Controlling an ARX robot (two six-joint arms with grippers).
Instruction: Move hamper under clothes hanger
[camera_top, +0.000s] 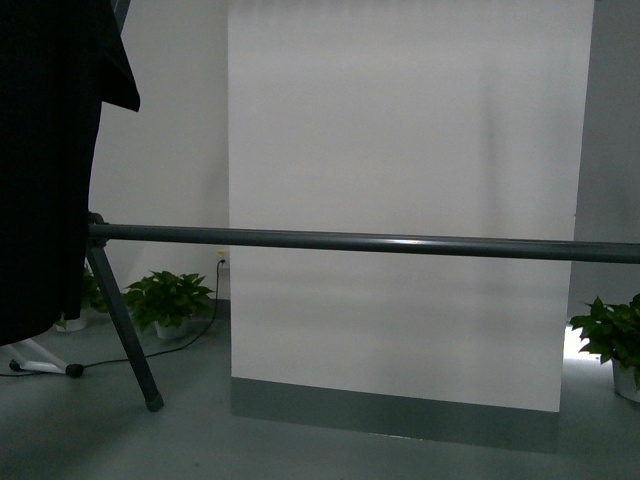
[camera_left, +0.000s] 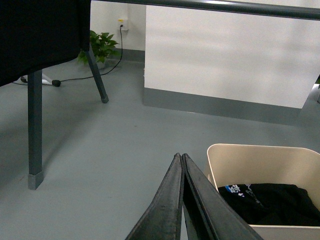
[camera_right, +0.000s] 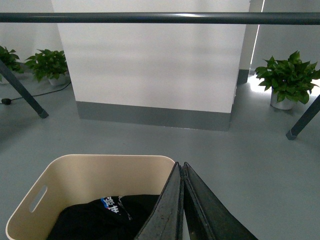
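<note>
The beige hamper (camera_left: 260, 165) stands on the grey floor between my two arms, with a black garment (camera_left: 272, 202) with white and blue print inside; it also shows in the right wrist view (camera_right: 90, 175). My left gripper (camera_left: 180, 156) is shut and empty beside the hamper's rim. My right gripper (camera_right: 180, 165) is shut and empty at the hamper's other side. The clothes hanger's long horizontal bar (camera_top: 380, 243) crosses in front of me, with a slanted leg (camera_top: 125, 330) and a black T-shirt (camera_top: 45, 150) hanging at the left. Neither gripper shows in the front view.
A white partition panel (camera_top: 400, 200) with a grey base stands behind the rack. Potted plants sit on the floor at the left (camera_top: 170, 298) and right (camera_top: 615, 340). A black cable (camera_top: 150, 352) runs along the floor. Another rack leg (camera_right: 302, 120) slants at the right.
</note>
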